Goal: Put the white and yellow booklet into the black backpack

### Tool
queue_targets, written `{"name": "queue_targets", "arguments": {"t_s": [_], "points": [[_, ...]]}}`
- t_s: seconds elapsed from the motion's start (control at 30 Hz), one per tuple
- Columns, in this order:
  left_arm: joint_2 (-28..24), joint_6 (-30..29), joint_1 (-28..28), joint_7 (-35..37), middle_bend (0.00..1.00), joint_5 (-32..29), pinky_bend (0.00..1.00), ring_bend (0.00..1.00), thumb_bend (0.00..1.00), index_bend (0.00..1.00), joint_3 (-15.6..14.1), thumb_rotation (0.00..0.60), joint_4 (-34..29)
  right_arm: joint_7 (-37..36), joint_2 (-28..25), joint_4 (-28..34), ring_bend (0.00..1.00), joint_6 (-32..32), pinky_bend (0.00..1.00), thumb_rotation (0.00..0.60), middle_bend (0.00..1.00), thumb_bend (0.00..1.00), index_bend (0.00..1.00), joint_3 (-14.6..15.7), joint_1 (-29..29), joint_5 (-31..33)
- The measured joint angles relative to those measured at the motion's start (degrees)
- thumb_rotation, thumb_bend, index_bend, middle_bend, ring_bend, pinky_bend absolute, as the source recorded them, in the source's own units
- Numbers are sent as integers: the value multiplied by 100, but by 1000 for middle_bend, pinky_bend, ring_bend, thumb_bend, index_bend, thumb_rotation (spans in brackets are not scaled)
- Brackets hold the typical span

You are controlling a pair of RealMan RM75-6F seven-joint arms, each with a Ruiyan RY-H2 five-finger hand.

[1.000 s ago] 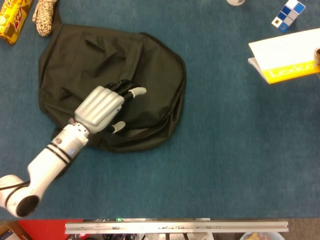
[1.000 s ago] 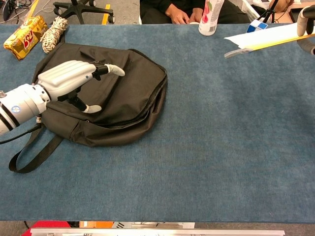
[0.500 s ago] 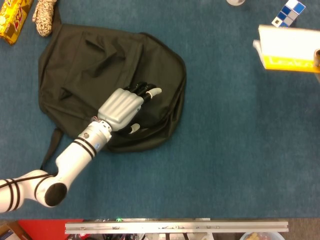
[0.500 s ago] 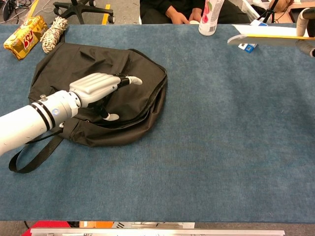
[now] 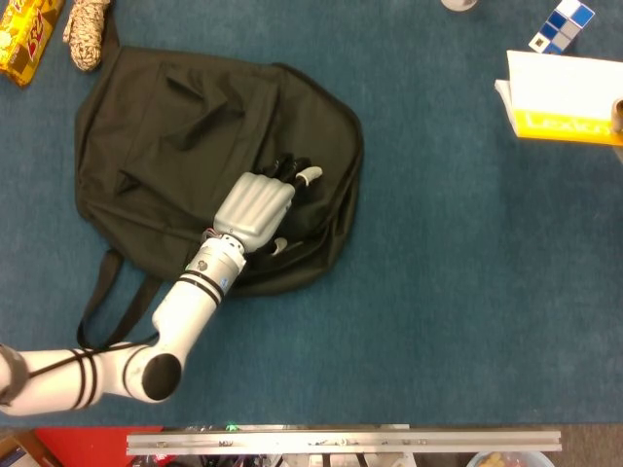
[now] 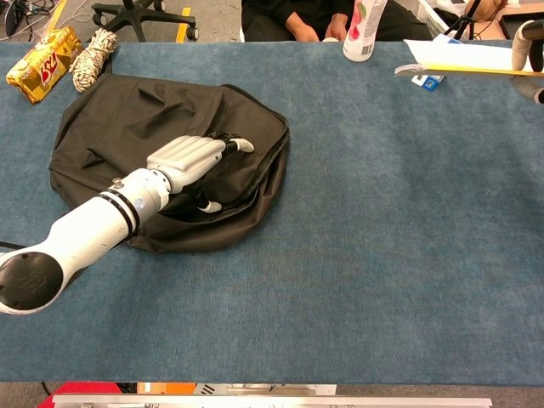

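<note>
1. Backpack (image 5: pixel 195 126) fabric lies under my left hand (image 5: pixel 258 206): the black bag lies flat on the blue table (image 5: pixel 438 292), and my hand sits near its right edge, palm down, fingers pointing up and to the right.
2. My left hand holds nothing that I can see; its fingers (image 5: pixel 307 175) are stretched forward and slightly parted, tips at the bag's zipper seam. Whether they touch the cloth I cannot tell from above.
3. The chest view shows my left hand (image 6: pixel 189 157) from the side, low over the bag (image 6: pixel 127 119), with the thumb (image 6: pixel 211 206) hanging below the palm toward a dark fold in the fabric.
4. The white and yellow booklet (image 5: pixel 565 97) is far to the right of my left hand, well apart from the bag, at the frame's right edge.
5. In the chest view the booklet (image 6: pixel 459 59) looks edge-on and raised off the table, and my right hand (image 6: pixel 529 51) shows only as fingertips at its right end. They seem to be holding it, though the grip itself is cut off by the frame.
6. Beyond the bag, up and left of my left hand, lie a yellow packet (image 5: pixel 29 39) and a rope bundle (image 5: pixel 86 29).
7. The chest view shows the bottle (image 6: pixel 364 30) standing at the far table edge.
</note>
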State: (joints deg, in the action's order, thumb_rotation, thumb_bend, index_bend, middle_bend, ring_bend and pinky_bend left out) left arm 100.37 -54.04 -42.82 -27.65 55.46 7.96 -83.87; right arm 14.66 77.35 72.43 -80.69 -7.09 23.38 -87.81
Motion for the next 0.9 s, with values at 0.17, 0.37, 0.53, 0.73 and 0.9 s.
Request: {"name": "queue_targets", "arguments": {"t_s": [0.17, 0.37, 0.53, 0.73, 0.9], "points": [[367, -401, 111, 446, 518, 236, 665, 510, 205, 499, 116, 600, 501, -54, -21, 22, 612, -15, 722, 600, 703, 286, 895, -18, -16, 4], [575, -705, 221, 1229, 774, 690, 953, 760, 329, 715, 295, 600, 887, -136, -64, 103, 613, -40, 723, 600, 704, 286, 896, -12, -54, -10], [511, -864, 302, 1901, 821, 870, 996, 800, 358, 765, 612, 600, 798, -224, -109, 181, 615, -52, 724, 600, 706, 285, 899, 39, -84, -80], [189, -927, 333, 1973, 820, 833, 998, 802, 358, 762, 899, 600, 126, -322, -147, 282, 615, -105, 724, 600, 707, 285, 900, 145, -95, -320], [-99, -1000, 335, 1771, 819, 777, 998, 802, 358, 761, 1036, 600, -568, -347, -78, 357, 616, -98, 724, 600, 707, 285, 900, 202, 6, -569]]}}
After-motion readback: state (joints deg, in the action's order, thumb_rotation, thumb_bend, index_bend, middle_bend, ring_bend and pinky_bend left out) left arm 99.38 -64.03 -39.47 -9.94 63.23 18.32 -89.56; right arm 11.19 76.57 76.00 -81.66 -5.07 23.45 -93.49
